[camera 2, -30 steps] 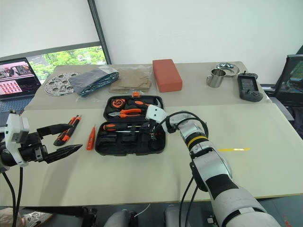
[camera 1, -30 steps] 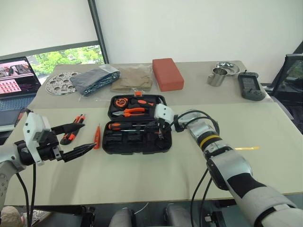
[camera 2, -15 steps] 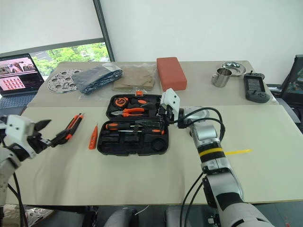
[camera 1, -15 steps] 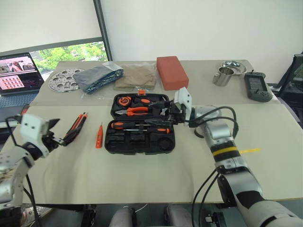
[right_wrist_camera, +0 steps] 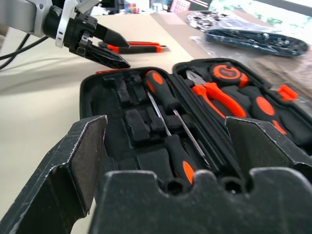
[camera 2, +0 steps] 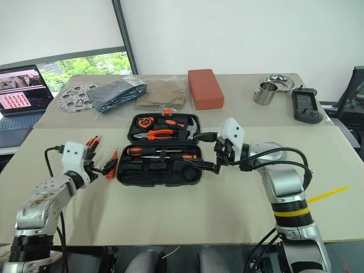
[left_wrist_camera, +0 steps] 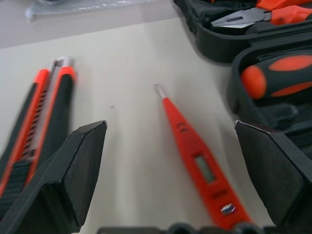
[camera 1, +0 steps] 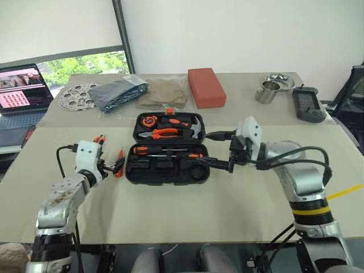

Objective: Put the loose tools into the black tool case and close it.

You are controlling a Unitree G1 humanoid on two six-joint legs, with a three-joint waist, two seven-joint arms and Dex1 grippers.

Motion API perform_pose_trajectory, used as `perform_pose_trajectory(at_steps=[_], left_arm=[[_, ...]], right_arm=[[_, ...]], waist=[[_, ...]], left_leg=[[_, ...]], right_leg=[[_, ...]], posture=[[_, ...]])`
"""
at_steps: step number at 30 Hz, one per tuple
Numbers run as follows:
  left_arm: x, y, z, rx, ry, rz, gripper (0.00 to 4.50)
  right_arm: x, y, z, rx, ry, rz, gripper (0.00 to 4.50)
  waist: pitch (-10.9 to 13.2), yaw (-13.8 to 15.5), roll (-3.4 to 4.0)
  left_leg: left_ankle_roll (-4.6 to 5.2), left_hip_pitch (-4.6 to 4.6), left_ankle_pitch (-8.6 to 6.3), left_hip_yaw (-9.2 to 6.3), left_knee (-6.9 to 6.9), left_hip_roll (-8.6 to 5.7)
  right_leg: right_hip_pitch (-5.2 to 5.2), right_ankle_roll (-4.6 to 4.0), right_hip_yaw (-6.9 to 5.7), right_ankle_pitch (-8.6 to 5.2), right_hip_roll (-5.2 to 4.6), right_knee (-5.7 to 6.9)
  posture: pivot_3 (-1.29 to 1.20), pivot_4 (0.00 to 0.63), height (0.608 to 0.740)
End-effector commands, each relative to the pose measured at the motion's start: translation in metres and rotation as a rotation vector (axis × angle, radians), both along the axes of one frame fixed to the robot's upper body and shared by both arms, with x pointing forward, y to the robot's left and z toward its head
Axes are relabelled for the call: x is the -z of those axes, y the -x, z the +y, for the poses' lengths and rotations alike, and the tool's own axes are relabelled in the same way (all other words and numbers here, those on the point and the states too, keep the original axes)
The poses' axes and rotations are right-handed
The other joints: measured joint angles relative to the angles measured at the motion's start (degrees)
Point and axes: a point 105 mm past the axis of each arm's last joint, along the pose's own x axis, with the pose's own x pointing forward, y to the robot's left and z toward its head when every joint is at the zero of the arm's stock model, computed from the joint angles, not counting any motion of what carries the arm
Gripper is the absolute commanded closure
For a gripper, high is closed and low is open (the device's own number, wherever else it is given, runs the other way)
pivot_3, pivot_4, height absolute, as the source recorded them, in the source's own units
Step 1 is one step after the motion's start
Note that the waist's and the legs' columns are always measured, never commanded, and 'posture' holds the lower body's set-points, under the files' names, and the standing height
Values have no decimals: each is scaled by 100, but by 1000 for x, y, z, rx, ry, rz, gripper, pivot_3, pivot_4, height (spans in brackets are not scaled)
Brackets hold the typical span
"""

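Now: both grippers open beside the case

Open on the table, the black tool case [camera 1: 168, 149] sits between them. Left gripper [left_wrist_camera: 170, 165], fingers spread, straddles the orange pen-sized tool [left_wrist_camera: 197, 163] left of the case. Right gripper [camera 1: 219, 151], jaws apart, hovers empty at its right edge.

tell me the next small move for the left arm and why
Probably lower the left gripper and close on the orange pen-sized tool: its jaws are open and straddle the tool, which lies loose on the table beside the open black tool case.

Left claw [left_wrist_camera: 170, 161] and right claw [right_wrist_camera: 165, 156] both gape wide.
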Motion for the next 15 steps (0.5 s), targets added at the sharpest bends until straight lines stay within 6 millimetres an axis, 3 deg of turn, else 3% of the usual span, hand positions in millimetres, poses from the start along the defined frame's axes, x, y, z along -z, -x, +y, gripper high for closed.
perform_pose_trajectory(at_steps=[1,11,15], left_arm=[[10,-3,-7,-8,-24,62,0],[30,0,-15,-48,24,157,0],[30,-1,-13,-76,27,149,1090]], right_arm=[[-20,7,-4,2,-27,-54,24],[-26,12,-11,15,-35,-52,24],[-29,13,-11,8,-43,-54,0]], waist=[[0,14,0],[-3,56,4],[-4,55,5]], left_leg=[[0,2,0,0,0,-1],[0,0,0,1,5,-13],[0,6,0,1,6,-16]], right_leg=[[1,1,2,-1,5,0],[8,12,6,-3,-10,-8],[12,15,10,-5,-11,-7]], posture=[[0,150,740],[0,150,740],[0,150,740]])
